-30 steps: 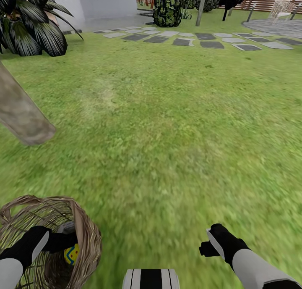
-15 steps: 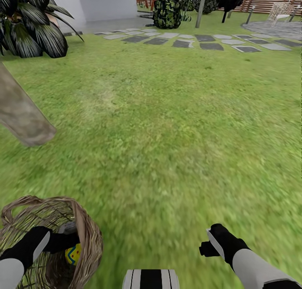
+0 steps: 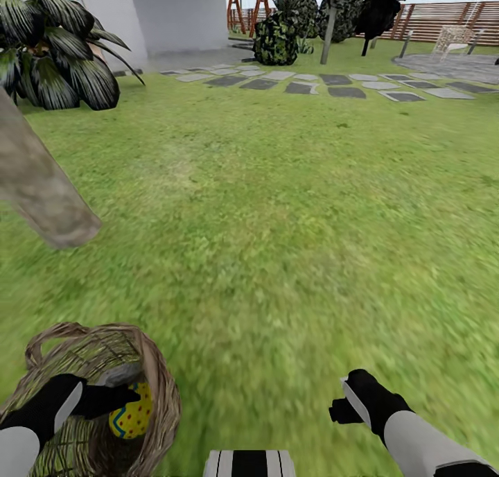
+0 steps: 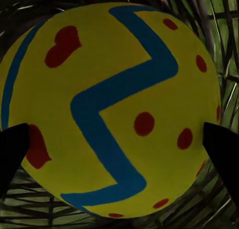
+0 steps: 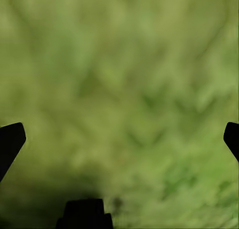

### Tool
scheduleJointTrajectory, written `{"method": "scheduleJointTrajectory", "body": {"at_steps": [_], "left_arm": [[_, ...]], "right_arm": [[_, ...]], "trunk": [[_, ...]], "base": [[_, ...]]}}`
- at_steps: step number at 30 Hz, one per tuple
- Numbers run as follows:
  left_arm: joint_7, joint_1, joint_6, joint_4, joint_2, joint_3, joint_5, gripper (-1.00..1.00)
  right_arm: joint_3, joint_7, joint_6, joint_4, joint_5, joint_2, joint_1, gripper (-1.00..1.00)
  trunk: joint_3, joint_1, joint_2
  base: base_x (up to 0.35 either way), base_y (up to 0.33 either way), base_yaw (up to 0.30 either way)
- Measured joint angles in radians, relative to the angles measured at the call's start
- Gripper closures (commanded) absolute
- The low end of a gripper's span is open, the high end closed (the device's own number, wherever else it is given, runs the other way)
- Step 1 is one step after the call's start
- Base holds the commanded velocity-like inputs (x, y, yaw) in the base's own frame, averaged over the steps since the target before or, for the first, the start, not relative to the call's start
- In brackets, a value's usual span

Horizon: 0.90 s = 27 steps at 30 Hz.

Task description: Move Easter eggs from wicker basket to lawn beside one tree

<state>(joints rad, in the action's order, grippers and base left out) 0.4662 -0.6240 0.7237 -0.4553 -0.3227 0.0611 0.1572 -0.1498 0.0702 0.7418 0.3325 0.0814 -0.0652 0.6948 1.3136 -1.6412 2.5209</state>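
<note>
One yellow Easter egg (image 3: 136,416) with red dots and a blue zigzag sits between the fingers of my left gripper (image 3: 129,402), inside the brown wicker basket (image 3: 156,370) at the lower left of the lawn (image 3: 277,206). Up close in the left wrist view, the egg (image 4: 119,79) spans the gap of the left gripper (image 4: 119,144), with both black fingertips (image 4: 12,144) against its sides and wicker behind it. My right gripper (image 3: 339,409) hangs open over bare grass, its fingers wide apart in the right wrist view (image 5: 119,141). A grey-brown tree trunk (image 3: 38,182) leans in at the left.
A dark-leaved palm (image 3: 59,54) stands at the back left beside a white house wall (image 3: 166,12). Grey stepping stones (image 3: 326,85) cross the far lawn, with shrubs (image 3: 277,37), a wooden fence (image 3: 443,19) and a paved patio (image 3: 450,64) behind. Open grass lies ahead.
The egg in my left gripper has come up higher inside the basket and shows more. The head view has tilted up a little. The right arm is where it was.
</note>
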Motion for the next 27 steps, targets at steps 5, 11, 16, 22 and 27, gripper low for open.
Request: {"method": "scheduleJointTrajectory", "body": {"at_steps": [5, 11, 16, 22, 27], "left_arm": [[0.001, 0.0, -0.003, 0.0, 0.001, -0.001, 0.003, 1.0], [-0.001, 0.0, -0.004, 0.0, 0.022, 0.0, 0.0, 1.0], [0.0, 0.0, -0.003, 0.001, 0.025, -0.001, -0.007, 1.0], [0.0, 0.0, -0.003, 0.001, 0.023, -0.001, -0.004, 1.0], [0.0, 0.0, -0.006, 0.0, 0.025, -0.001, -0.002, 1.0]], "right_arm": [[0.0, 0.0, 0.001, 0.0, 0.0, 0.0, 0.0, -1.0], [0.0, 0.0, 0.001, 0.0, 0.0, 0.0, 0.0, -1.0], [0.0, 0.0, 0.001, 0.0, 0.0, 0.001, 0.0, -1.0], [0.0, 0.0, 0.001, -0.001, 0.0, 0.001, 0.0, -1.0], [0.0, 0.0, 0.0, -0.001, 0.0, 0.002, 0.0, -1.0]], "trunk": [[-0.004, 0.0, 0.0], [-0.027, 0.003, -0.002], [-0.046, 0.005, -0.003], [-0.07, 0.008, -0.004], [-0.077, 0.009, -0.005]], "base": [[-0.001, 0.018, 0.0], [0.0, 0.0, 0.0], [0.0, 0.0, 0.0], [0.0, 0.01, 0.0], [-0.072, 0.119, 0.0]]}}
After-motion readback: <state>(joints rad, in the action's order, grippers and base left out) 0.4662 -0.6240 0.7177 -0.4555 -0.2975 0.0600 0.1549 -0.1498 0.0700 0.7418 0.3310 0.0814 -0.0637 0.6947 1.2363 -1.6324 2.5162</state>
